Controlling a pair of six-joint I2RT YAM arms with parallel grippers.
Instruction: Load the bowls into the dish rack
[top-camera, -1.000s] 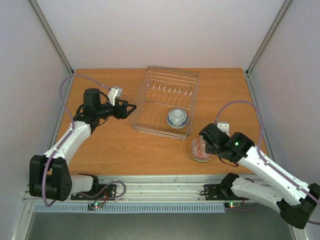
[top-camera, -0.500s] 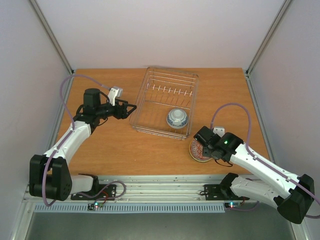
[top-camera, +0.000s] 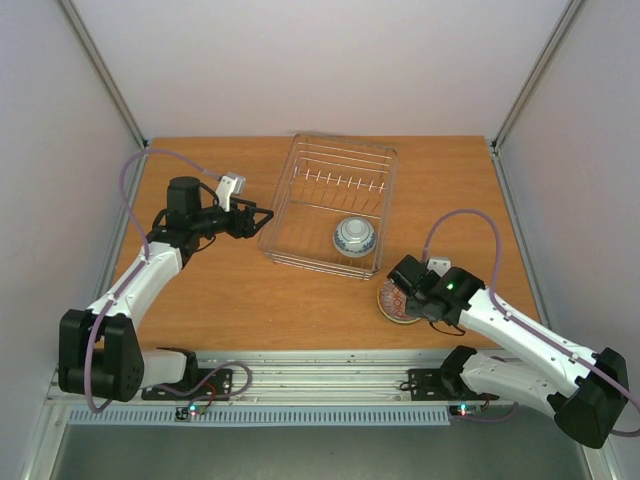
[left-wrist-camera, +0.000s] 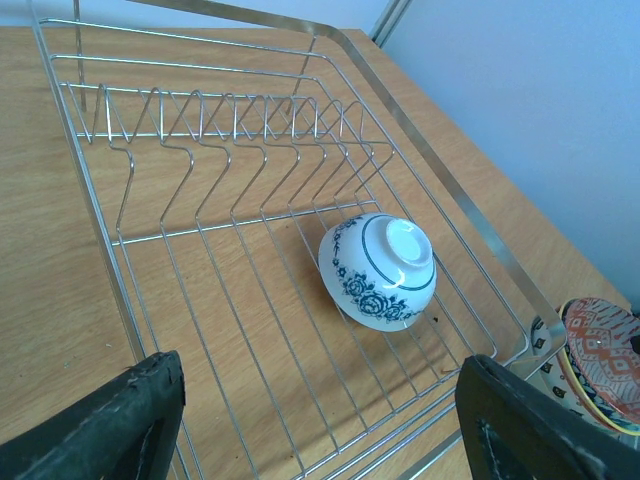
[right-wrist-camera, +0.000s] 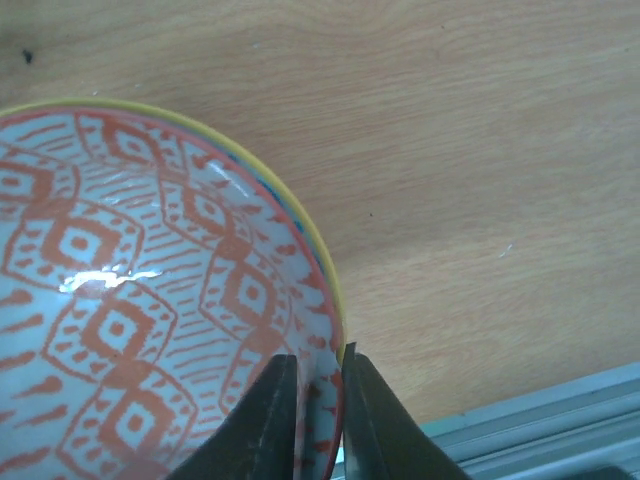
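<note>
The dish rack (top-camera: 290, 190) stands at the table's middle back. A blue-and-white bowl (top-camera: 354, 237) lies upside down inside it, also in the left wrist view (left-wrist-camera: 380, 270). My left gripper (top-camera: 262, 216) is open and empty at the rack's left side, its fingers (left-wrist-camera: 130, 420) spread wide over the rack wires (left-wrist-camera: 200, 110). A red-patterned bowl (top-camera: 393, 298) tops a stack near the rack's front right corner. My right gripper (top-camera: 403, 289) is shut on the red bowl's rim (right-wrist-camera: 130, 270), one finger (right-wrist-camera: 265, 420) inside, one outside. A yellow-rimmed bowl (right-wrist-camera: 300, 222) sits under it.
The stack of bowls also shows at the right edge of the left wrist view (left-wrist-camera: 600, 355). The table's metal front rail (top-camera: 330, 365) runs just below the stack. Upright prongs (top-camera: 340, 180) line the rack's far part. Grey walls enclose the table.
My right arm has moved down onto the red bowl, and its fingers now pinch the rim. The left arm and the blue-and-white bowl have not moved.
</note>
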